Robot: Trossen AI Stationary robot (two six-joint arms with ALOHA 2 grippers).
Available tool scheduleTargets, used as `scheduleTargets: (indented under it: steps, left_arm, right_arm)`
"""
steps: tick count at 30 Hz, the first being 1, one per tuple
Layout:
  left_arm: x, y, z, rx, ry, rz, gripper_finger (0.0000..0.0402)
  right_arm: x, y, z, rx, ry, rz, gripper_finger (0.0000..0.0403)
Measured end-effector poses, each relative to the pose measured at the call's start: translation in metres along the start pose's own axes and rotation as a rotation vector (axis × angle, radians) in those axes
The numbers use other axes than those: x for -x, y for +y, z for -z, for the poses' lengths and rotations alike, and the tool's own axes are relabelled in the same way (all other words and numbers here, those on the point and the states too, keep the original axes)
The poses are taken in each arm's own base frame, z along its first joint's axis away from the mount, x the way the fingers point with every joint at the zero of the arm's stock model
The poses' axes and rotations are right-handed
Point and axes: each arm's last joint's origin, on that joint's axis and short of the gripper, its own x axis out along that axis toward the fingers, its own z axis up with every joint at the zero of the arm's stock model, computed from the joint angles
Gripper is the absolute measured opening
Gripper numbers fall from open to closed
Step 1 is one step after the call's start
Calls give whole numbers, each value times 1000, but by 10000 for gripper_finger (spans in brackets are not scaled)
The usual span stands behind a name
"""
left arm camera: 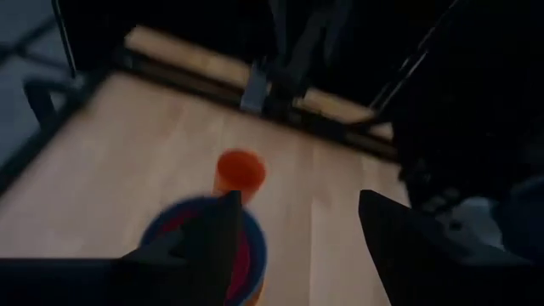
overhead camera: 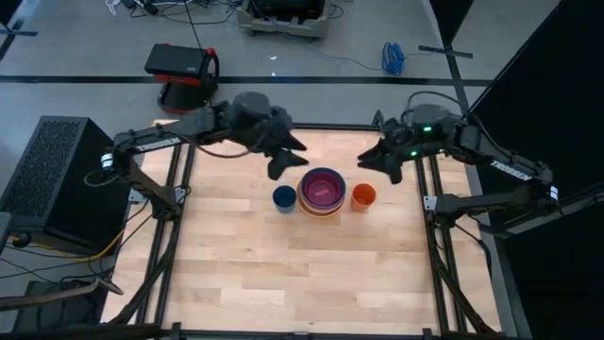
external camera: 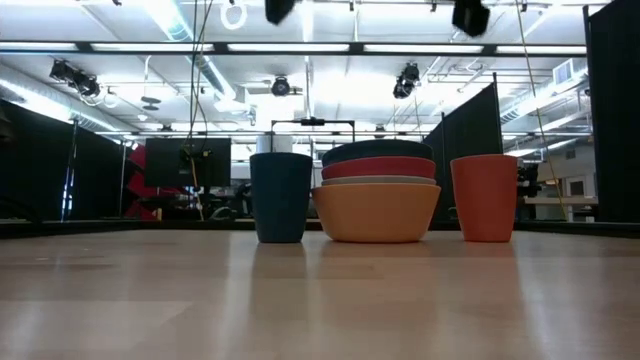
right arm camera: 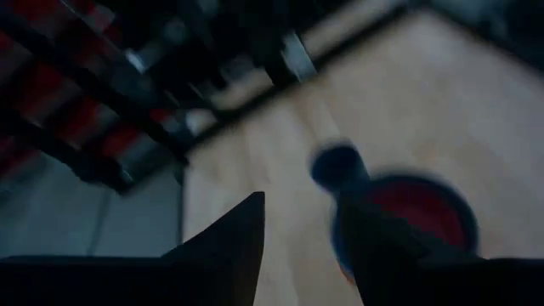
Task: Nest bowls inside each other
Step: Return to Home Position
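- The bowls stand nested in one stack at about the middle of the wooden surface.
- In the low view we count the layers from the bottom: the orange bowl, then the rim of the white bowl, the red-orange bowl and the teal-blue bowl on top.
- From above we see the magenta-pink bowl lying innermost, inside the teal-blue rim.
- A dark blue cup stands upright just beside the stack on the left arm's side. We cannot tell if it touches the stack.
- An orange cup stands upright just beside the stack on the right arm's side.
- The left claw hangs in the air above the surface, near the blue cup. Its fingers are spread apart and hold nothing.
- The right claw hangs above the surface near the orange cup. Its fingers are also apart and empty.
- Both claws are clear of the stack and the cups.
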Motion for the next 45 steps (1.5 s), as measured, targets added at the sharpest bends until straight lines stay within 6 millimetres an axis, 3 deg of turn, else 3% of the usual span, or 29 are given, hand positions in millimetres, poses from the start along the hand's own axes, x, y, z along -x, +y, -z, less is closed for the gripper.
scheduleTargets:
  steps: [14, 20, 26, 45]
  left_arm:
    - [94, -31, 9, -69, -419, 61, 196]
    - [112, -31, 45, -16, -540, 105, 186]
    - [131, -30, 72, 6, -636, 149, 174]
    - [132, -20, 142, 44, -544, 208, 120]
  right_arm:
    - [69, 44, -23, 102, -500, -313, 130]
    - [63, 55, -18, 141, -465, -373, 115]
    - [40, 59, 11, 130, -435, -417, 85]
    - [43, 39, 88, 74, -652, -554, 52]
